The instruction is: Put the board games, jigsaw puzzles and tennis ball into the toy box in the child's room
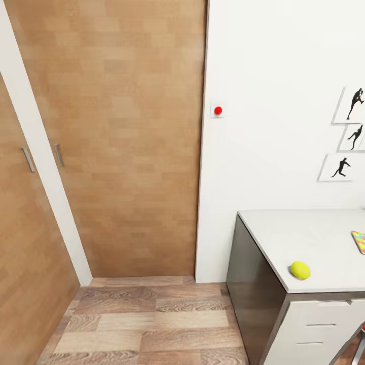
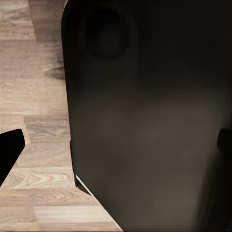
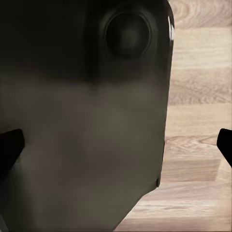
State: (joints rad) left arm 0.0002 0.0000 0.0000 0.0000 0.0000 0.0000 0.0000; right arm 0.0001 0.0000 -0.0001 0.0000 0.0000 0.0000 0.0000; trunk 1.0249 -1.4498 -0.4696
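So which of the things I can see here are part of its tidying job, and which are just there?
Part of the job:
- tennis ball
- jigsaw puzzle at the picture's edge
- table that they lie on

Just there:
- wooden doors
- red wall button
- baseball-player pictures
- white drawers

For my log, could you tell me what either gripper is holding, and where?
Nothing: in both wrist views the fingertips stand wide apart with nothing between them.

No text, label, brand or number can be read anywhere. The three wall pictures carry only black player silhouettes, no lettering. The white wall plate bears a plain red dot; any marking on it may be too small to make out.
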